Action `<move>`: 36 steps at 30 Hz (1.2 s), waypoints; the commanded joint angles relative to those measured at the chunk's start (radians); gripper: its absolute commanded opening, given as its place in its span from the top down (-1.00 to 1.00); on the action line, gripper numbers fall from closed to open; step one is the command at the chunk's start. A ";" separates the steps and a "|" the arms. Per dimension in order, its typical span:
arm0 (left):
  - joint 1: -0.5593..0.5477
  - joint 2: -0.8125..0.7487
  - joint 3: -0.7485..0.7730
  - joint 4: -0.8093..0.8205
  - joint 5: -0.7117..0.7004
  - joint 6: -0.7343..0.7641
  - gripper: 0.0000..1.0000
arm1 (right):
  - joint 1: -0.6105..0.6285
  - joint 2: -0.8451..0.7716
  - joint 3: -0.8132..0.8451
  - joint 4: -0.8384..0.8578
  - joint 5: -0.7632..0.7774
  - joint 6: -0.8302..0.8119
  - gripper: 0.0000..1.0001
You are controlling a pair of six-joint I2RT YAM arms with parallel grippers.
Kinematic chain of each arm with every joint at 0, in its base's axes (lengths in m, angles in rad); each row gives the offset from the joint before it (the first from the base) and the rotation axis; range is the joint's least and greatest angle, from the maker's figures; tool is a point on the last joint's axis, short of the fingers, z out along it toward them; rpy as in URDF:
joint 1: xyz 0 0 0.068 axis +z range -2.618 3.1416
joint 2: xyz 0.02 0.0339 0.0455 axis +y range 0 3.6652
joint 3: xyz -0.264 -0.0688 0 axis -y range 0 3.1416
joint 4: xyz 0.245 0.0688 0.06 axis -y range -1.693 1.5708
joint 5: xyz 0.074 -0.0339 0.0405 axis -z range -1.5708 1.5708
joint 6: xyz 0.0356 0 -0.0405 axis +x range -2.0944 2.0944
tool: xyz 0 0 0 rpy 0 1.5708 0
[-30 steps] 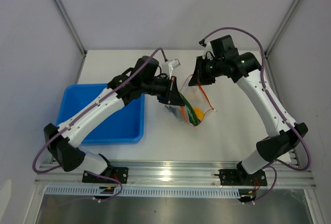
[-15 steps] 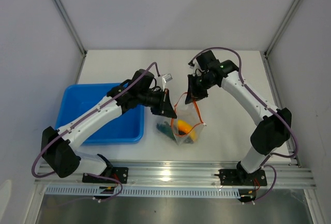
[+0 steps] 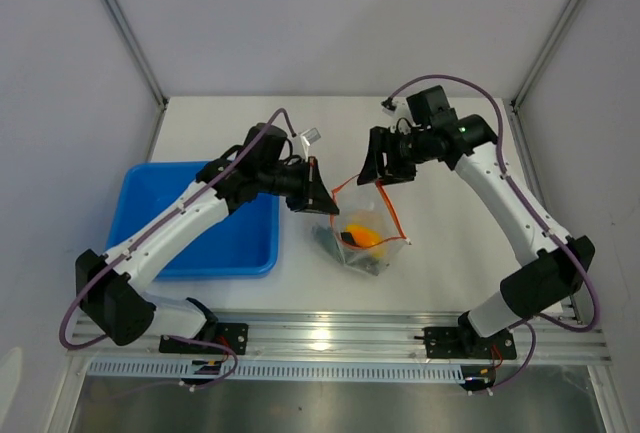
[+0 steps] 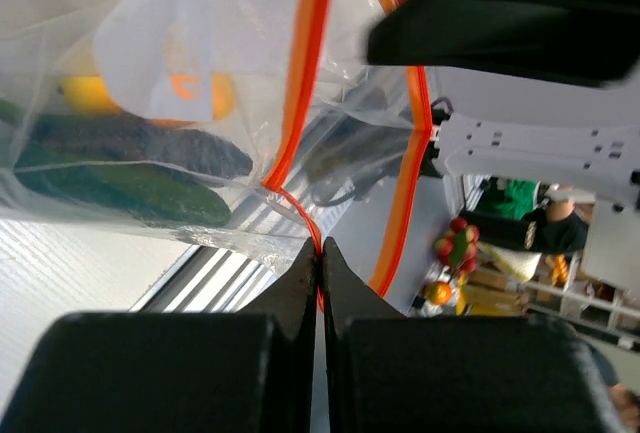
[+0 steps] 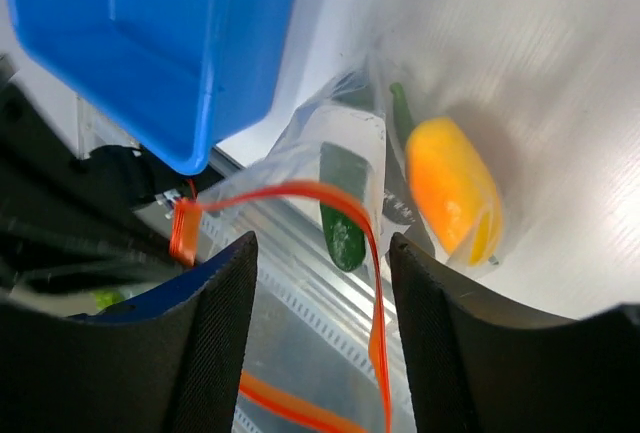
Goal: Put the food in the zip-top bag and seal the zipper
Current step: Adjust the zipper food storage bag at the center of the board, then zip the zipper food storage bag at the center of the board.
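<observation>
The clear zip-top bag [image 3: 372,215] hangs by its left mouth corner from my left gripper [image 3: 322,196], which is shut on the orange-red zipper [image 4: 300,73]. The left jaws [image 4: 320,250] meet flat on that strip. Inside the bag lies the food: a yellow-orange piece [image 3: 362,236] and dark green pieces [image 4: 120,168]. The bag's mouth gapes, with the zipper [image 3: 394,221] curving in a loop. My right gripper [image 3: 381,169] stands open at the mouth's right side. In the right wrist view the strip [image 5: 376,283] passes loose between the open right gripper [image 5: 320,243], above the orange piece [image 5: 450,185] and a green piece [image 5: 343,230].
The blue tray [image 3: 235,245] sits left of the bag, partly under my left arm, and shows as a blue wall [image 5: 150,43] in the right wrist view. The aluminium rail [image 3: 340,331] runs along the table's near edge.
My right gripper has opened and let go of the zipper, then drawn back up and to the right. The bag now hangs from the left gripper alone, its mouth wider.
</observation>
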 commanded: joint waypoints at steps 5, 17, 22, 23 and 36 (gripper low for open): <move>0.068 -0.026 0.038 0.061 0.026 -0.131 0.99 | -0.035 -0.171 -0.002 -0.013 -0.076 -0.065 -0.28; 0.125 0.011 0.061 0.079 0.063 -0.161 0.99 | 0.019 -0.319 -0.136 -0.096 0.012 -0.156 -0.52; 0.136 0.015 0.076 0.070 0.066 -0.158 0.99 | 0.070 -0.337 -0.175 -0.123 0.065 -0.142 -0.52; 0.138 0.015 0.075 0.070 0.066 -0.156 0.99 | 0.087 -0.342 -0.192 -0.134 0.084 -0.140 -0.52; 0.141 0.025 0.062 0.074 0.081 -0.162 0.99 | 0.130 -0.428 -0.303 -0.129 0.154 -0.168 -0.49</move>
